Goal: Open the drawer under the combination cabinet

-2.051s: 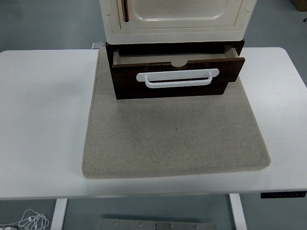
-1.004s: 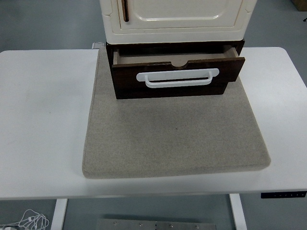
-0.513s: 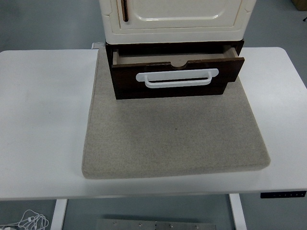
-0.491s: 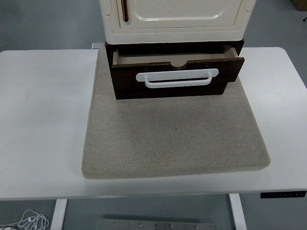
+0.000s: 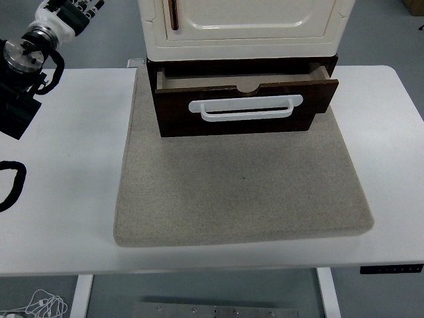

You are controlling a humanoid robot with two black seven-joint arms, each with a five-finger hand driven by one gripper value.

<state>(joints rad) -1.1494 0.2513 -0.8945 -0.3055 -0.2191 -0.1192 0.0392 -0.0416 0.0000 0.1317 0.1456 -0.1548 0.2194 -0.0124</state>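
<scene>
A cream cabinet [image 5: 245, 30] stands on a dark brown base at the back of the grey mat [image 5: 238, 192]. The brown drawer [image 5: 173, 112] under it is pulled partly out, so its pale inside shows behind the front panel. A white bar handle [image 5: 245, 108] runs across the drawer front. My left arm comes in at the top left corner, high over the table's far left. Its hand [image 5: 66, 13] is cut off by the picture's top edge, well left of the cabinet and touching nothing. The right arm is out of view.
The white table [image 5: 59, 165] carries the mat in its middle. A black cable loop [image 5: 10, 185] from the left arm hangs at the left edge. White cords [image 5: 43, 306] lie on the floor at the bottom left.
My left arm has come into view at the top left corner; before, no arm showed. The drawer and cabinet have not moved.
</scene>
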